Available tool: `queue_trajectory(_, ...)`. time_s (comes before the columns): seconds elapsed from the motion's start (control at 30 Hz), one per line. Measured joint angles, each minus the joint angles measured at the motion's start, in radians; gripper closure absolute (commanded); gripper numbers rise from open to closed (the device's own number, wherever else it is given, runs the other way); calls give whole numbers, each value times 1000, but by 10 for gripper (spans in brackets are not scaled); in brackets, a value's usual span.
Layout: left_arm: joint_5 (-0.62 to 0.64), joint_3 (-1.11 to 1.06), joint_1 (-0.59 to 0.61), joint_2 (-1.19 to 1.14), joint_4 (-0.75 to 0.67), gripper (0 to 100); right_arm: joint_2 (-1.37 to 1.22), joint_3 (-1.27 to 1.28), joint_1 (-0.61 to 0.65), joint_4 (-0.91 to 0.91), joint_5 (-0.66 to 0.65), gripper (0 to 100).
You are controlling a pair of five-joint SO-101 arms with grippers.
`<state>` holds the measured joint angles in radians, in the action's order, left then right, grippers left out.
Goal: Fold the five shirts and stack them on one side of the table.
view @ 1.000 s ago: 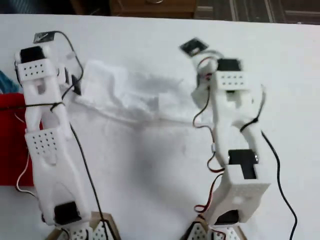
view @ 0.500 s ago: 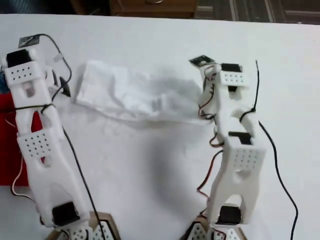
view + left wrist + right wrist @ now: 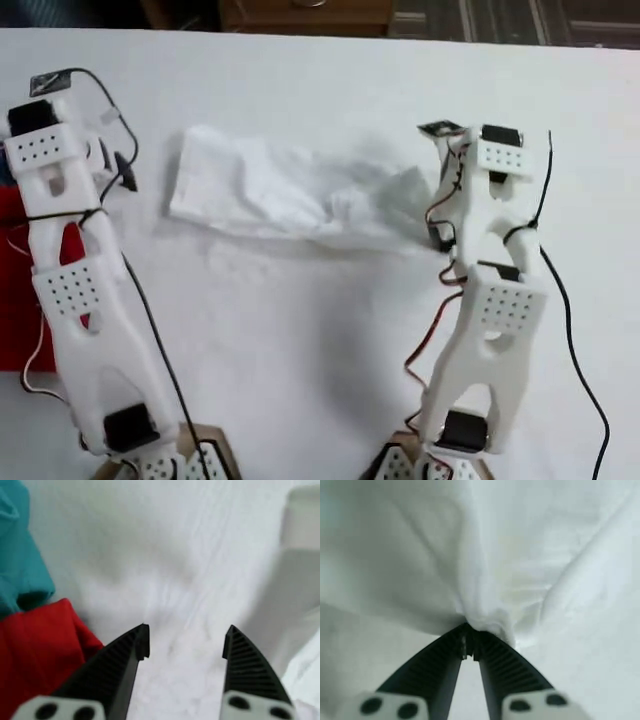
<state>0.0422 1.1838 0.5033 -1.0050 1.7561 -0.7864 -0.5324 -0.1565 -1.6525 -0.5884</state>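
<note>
The white shirt [image 3: 290,195] lies crumpled in a long band across the white surface [image 3: 300,340], between the two arms. The right hand [image 3: 470,637] is clenched on a bunched fold at the end of the shirt nearest that arm. The left hand [image 3: 187,635] hangs released over bare surface, just beside a red shirt [image 3: 35,655]. A teal shirt [image 3: 17,555] touches the red one.
</note>
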Motion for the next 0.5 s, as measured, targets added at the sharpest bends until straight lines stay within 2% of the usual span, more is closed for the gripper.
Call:
queue_trajectory(0.1, 25, 0, -28, 0, 9, 748, -2, -15, -3, -34, 0, 979)
queue_trajectory(0.2, 29, 0, -117, 0, 12, 747, 23, -34, 9, -40, 0, 979)
queue_trajectory(0.37, 37, 0, -242, 0, 12, 747, 103, -35, 91, -40, 0, 979)
queue_trajectory(0.5, 37, 0, -295, -12, -21, 747, 115, -35, 153, -43, 0, 979)
